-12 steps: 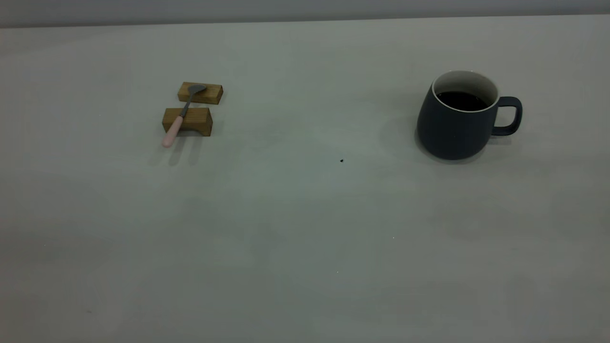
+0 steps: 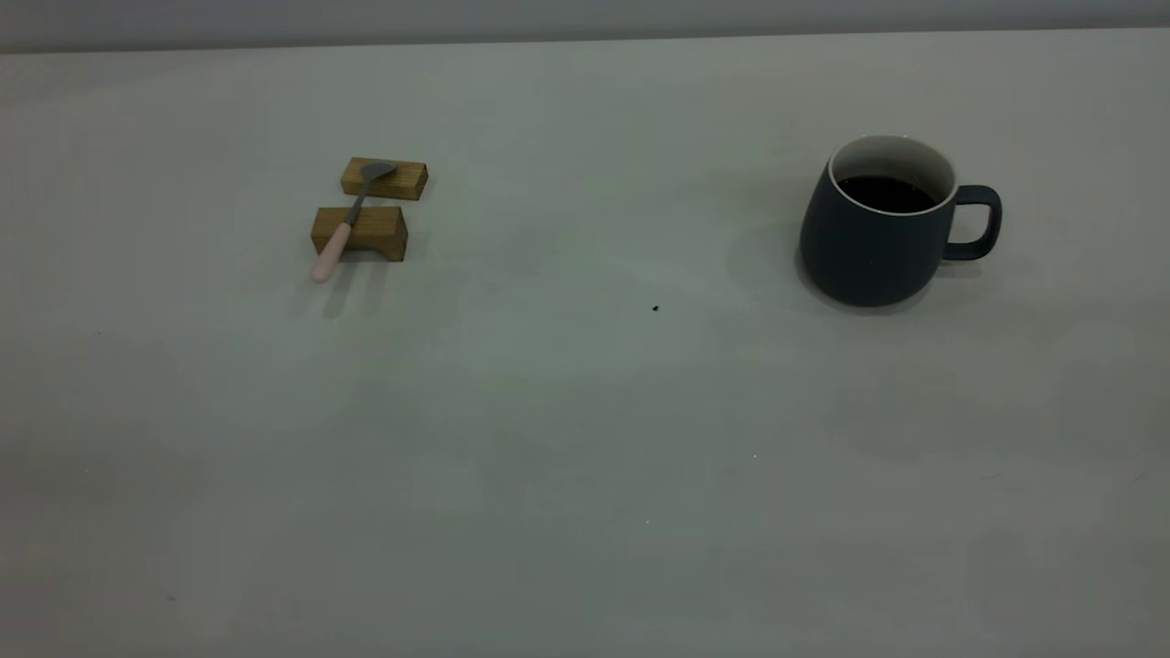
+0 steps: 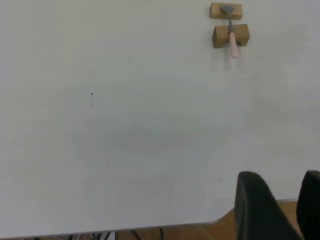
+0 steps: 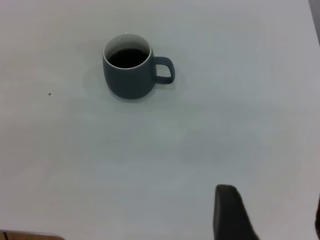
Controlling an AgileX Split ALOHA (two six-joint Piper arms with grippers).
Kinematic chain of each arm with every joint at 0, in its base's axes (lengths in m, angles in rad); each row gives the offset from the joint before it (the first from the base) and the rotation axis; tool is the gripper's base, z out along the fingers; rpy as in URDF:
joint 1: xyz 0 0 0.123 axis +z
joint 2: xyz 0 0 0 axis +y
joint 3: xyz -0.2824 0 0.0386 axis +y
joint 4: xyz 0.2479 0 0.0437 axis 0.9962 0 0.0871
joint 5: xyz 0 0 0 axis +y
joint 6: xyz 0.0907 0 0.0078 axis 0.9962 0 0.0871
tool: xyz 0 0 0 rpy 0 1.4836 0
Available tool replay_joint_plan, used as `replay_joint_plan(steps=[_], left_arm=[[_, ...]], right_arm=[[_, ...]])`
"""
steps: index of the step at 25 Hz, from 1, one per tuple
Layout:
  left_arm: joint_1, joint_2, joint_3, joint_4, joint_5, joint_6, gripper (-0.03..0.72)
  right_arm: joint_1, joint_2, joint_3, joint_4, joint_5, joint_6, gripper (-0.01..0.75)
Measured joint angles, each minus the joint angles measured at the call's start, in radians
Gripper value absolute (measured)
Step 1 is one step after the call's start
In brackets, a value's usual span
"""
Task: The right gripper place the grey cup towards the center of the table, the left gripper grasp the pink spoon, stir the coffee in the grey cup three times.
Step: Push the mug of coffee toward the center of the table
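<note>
The grey cup [image 2: 876, 238] stands upright at the table's [image 2: 567, 439] right side, its handle pointing right and dark coffee [image 2: 885, 193] inside. Far to the left, the pink spoon [image 2: 345, 223] lies across two brown wooden blocks [image 2: 360, 232], bowl on the far block and pink handle sticking out over the near one. Neither gripper shows in the exterior view. The left gripper [image 3: 285, 200] hovers open at the table's near edge, far from the spoon [image 3: 231, 31]. The right gripper [image 4: 272, 215] is open and empty, well short of the cup [image 4: 129, 72].
A tiny dark speck [image 2: 655, 308] marks the table between the blocks and the cup. The table's near edge [image 3: 165, 226] with brown floor beyond shows in the left wrist view. Wide bare surface lies between spoon and cup.
</note>
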Motion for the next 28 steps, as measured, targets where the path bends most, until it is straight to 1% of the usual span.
replay_joint_plan(steps=[22, 26, 28], left_arm=[[0.000, 0.000, 0.000, 0.000, 0.000, 0.000, 0.276], [0.000, 0.000, 0.000, 0.000, 0.000, 0.000, 0.276], [0.000, 0.000, 0.000, 0.000, 0.000, 0.000, 0.276]], right_arm=[[0.000, 0.000, 0.000, 0.000, 0.000, 0.000, 0.438], [0.000, 0.007, 0.000, 0.024, 0.000, 0.013, 0.438], [0.000, 0.056, 0.000, 0.046, 0.000, 0.016, 0.438]])
